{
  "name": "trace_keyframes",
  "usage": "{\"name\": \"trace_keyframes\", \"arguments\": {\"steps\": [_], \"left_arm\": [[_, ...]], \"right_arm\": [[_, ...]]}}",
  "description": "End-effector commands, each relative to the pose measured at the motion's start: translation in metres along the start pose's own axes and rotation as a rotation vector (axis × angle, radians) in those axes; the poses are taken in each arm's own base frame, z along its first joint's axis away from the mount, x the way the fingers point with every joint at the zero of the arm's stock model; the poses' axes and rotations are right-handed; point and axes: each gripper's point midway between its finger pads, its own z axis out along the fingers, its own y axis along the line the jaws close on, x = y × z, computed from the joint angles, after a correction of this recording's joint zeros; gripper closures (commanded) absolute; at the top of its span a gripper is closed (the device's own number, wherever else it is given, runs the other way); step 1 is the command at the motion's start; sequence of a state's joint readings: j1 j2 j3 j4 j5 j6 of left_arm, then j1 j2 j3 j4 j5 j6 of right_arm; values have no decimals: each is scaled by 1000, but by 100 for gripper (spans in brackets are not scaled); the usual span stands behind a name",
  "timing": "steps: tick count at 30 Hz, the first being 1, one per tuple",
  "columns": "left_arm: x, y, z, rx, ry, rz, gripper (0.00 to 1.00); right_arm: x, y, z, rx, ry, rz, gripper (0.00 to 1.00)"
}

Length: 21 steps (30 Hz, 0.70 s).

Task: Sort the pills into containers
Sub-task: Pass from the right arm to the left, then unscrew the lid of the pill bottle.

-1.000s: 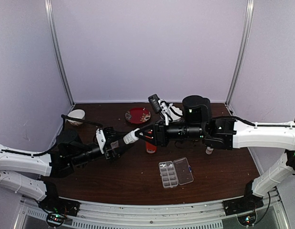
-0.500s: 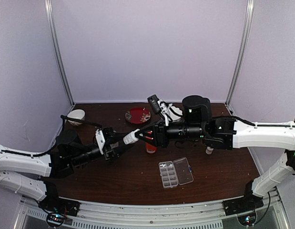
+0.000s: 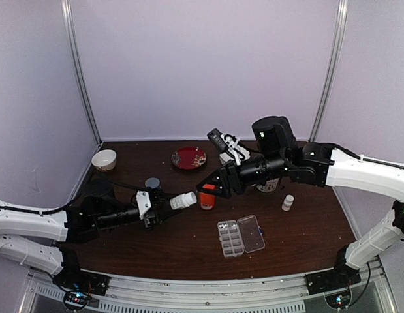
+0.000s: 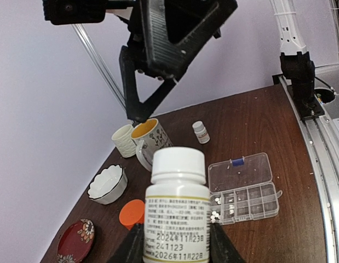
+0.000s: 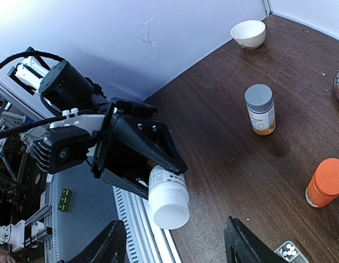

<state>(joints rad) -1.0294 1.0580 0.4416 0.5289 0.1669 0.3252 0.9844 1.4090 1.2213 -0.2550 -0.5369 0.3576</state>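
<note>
The dark table (image 3: 306, 228) is crowded, so anything dropped has plenty to hit. The left gripper (image 3: 166, 202) is clamped on the lower body of a white bottle (image 4: 177, 219), which lies nearly level in the top view with its cap (image 4: 178, 164) pointing to 3 o'clock. The right gripper (image 3: 207, 188) has its jaws spread and holds nothing, hanging just off that cap.

The main risk is the uncapping. If the right jaws close off-centre, the twist could turn the bottle on its slick label or lever it out of the left grip. The bottle could then knock the orange bottle (image 3: 207, 199) just beneath.

The pill box (image 3: 241, 236) lies open at 5 o'clock from the cap, well apart. If the cap comes off here, the contents would pour onto bare wood and miss the box.

The pills (image 4: 215, 215) are tiny. A few sit in compartments at one end, and spilled ones would likely scatter.
</note>
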Motion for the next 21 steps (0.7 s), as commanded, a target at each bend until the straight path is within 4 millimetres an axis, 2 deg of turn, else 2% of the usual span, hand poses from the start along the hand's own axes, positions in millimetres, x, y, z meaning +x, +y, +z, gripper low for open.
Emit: {"name": "trace_keyframes", "arguments": {"steps": [1, 4, 12, 21], "left_arm": [[-22, 3, 1, 13, -50, 67, 83], [-23, 3, 2, 16, -49, 71, 83], [-28, 4, 2, 18, -72, 65, 83], [-28, 4, 4, 20, -76, 59, 83]], "right_arm": [[10, 11, -1, -50, 115, 12, 36], [8, 15, 2, -76, 117, 24, 39], [14, 8, 14, -66, 152, 43, 39], [11, 12, 21, -105, 144, 52, 50]]}}
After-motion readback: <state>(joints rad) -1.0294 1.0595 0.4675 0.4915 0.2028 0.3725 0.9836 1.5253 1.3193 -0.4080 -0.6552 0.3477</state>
